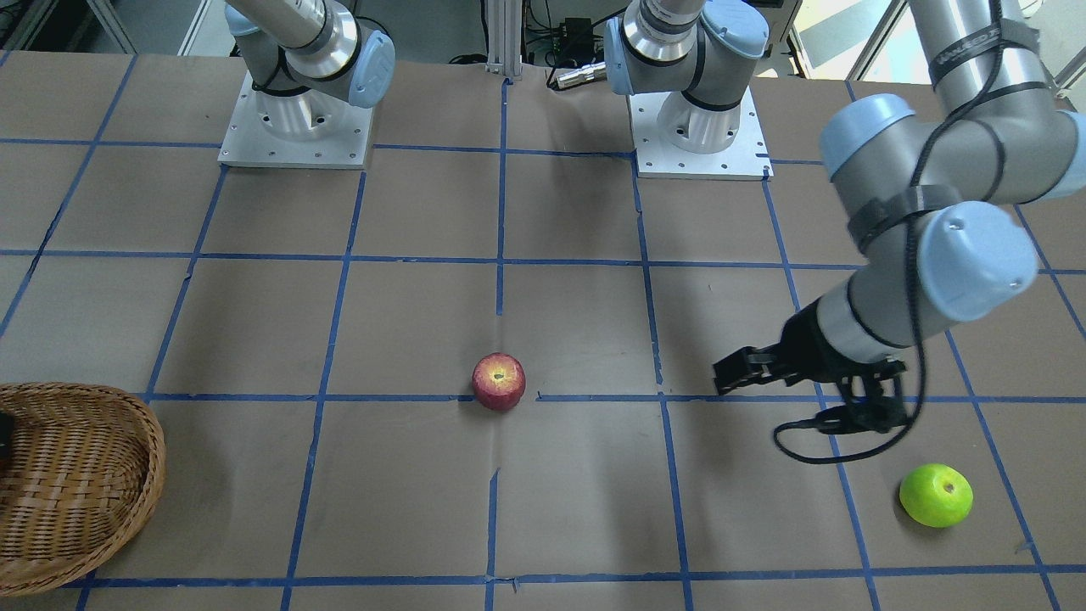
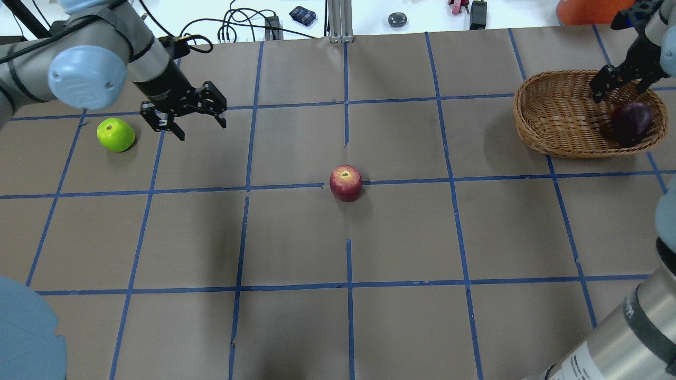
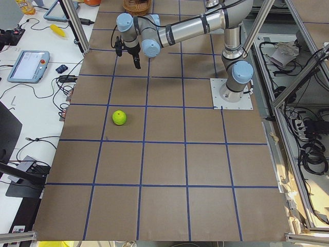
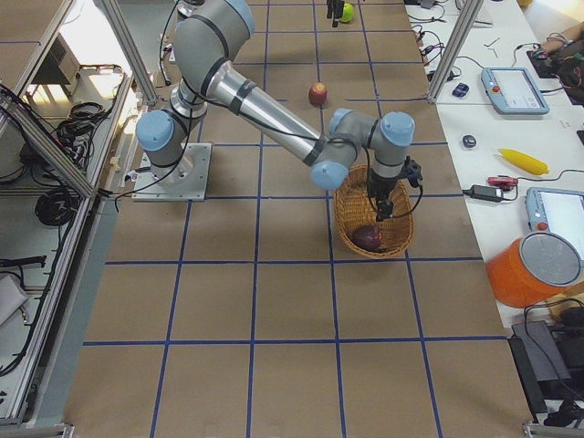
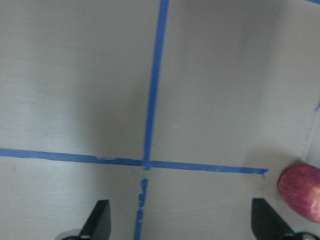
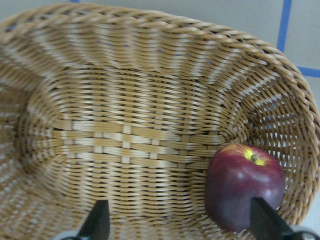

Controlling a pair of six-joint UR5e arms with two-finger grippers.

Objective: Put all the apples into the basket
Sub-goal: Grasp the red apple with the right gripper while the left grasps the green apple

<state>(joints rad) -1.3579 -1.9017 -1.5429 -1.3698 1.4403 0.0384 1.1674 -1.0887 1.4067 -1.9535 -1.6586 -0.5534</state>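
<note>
The red apple sits at the table's middle; it also shows in the front view and at the left wrist view's right edge. The green apple lies at far left, close beside my open, empty left gripper, which hangs above the table. The maroon apple lies inside the wicker basket at far right, and shows in the right wrist view. My right gripper is open and empty just above the basket, over that apple.
Blue tape lines grid the brown table. The arm bases stand at the robot's side. Cables, a teach pendant and small items lie beyond the far edge. An orange object sits behind the basket.
</note>
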